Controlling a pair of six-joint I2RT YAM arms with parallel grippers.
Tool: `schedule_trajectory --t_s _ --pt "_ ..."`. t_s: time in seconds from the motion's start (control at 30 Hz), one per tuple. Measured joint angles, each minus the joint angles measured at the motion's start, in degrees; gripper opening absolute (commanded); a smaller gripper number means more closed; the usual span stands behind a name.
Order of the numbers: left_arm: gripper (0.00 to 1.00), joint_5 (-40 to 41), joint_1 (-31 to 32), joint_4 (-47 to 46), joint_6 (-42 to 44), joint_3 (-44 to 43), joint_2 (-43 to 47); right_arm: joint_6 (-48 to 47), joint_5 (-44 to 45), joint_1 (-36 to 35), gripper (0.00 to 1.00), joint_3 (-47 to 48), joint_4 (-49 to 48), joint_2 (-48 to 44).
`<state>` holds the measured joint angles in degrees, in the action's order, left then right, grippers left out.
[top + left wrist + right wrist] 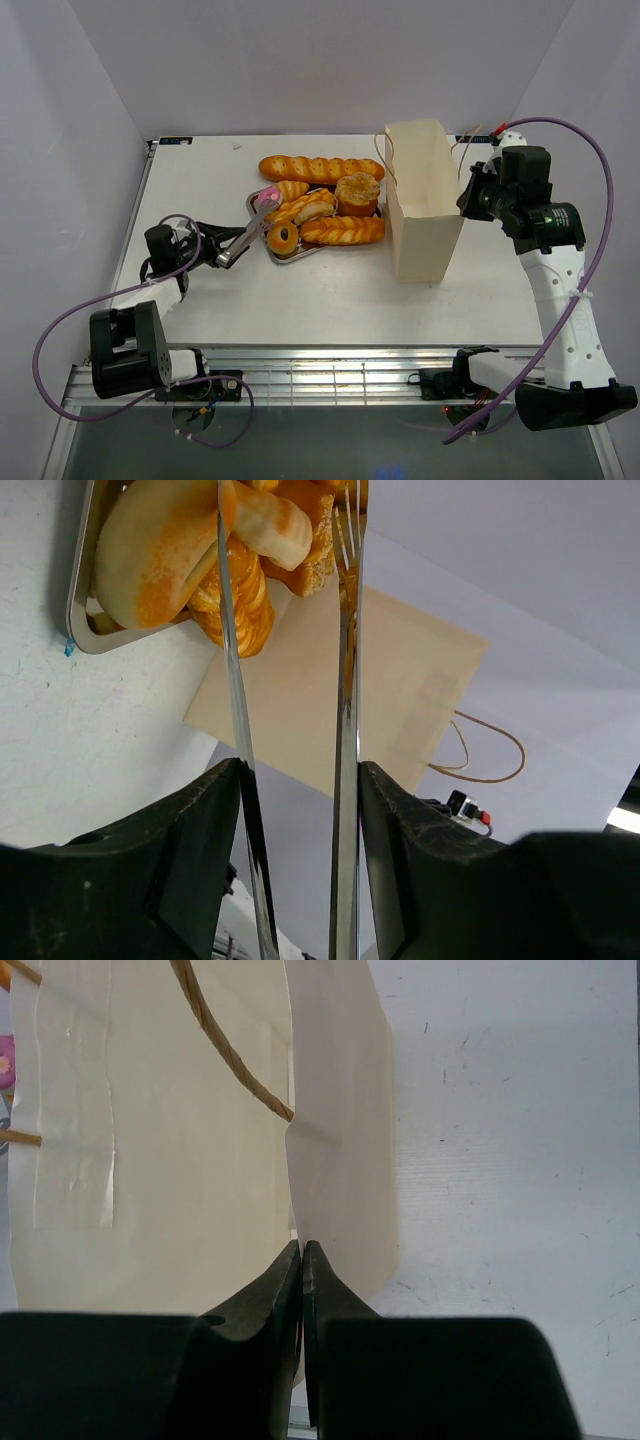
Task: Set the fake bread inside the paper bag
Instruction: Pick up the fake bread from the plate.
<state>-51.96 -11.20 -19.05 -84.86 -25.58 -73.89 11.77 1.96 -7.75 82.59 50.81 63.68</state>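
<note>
Seen from above, the left gripper [222,247] is clamped on the handle end of the metal tongs [258,218], whose tips reach over the left edge of the tray [290,256]. The right gripper [468,197] pinches the right wall of the paper bag [425,235] near its rim. The bag stands upright just right of the tray, with its mouth open upward and the mouth's long side running away from the arms. The fake bread [318,205] is heaped on the tray, glossy and golden-orange. The baguette [320,168] lies along the far side, its long axis left to right. A twisted loaf [342,231] lies parallel at the near edge, its right end close to the bag. The table [200,190] is matte white, enclosed by plain pale walls [300,60].

In the left wrist view, black fingers [200,850] press the two thin, mirror-bright tong arms from either side. The slotted tips sit over the bread, with the bag's flat cream side beyond.

In the right wrist view, the fingers meet tightly on the bag's paper edge. The paper is smooth and creased, with a twisted brown string handle [225,1055] across it. Scuffed white tabletop lies to the right.
</note>
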Motion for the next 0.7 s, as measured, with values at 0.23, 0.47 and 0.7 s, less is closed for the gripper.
schedule_trajectory --t_s 0.23,0.47,0.7 --pt "0.6 0.09 0.0 -0.35 -3.5 0.04 -0.76 0.0 -0.68 0.0 0.08 0.02 -0.02 0.0" --pt "0.59 0.13 0.0 -1.05 -5.05 0.02 -2.84 0.02 -0.7 0.0 0.08 0.02 -0.02 0.0" --pt "0.55 0.13 0.0 -1.11 -3.65 -0.28 -3.45 0.02 -0.76 0.0 0.08 0.02 -0.07 -0.04"
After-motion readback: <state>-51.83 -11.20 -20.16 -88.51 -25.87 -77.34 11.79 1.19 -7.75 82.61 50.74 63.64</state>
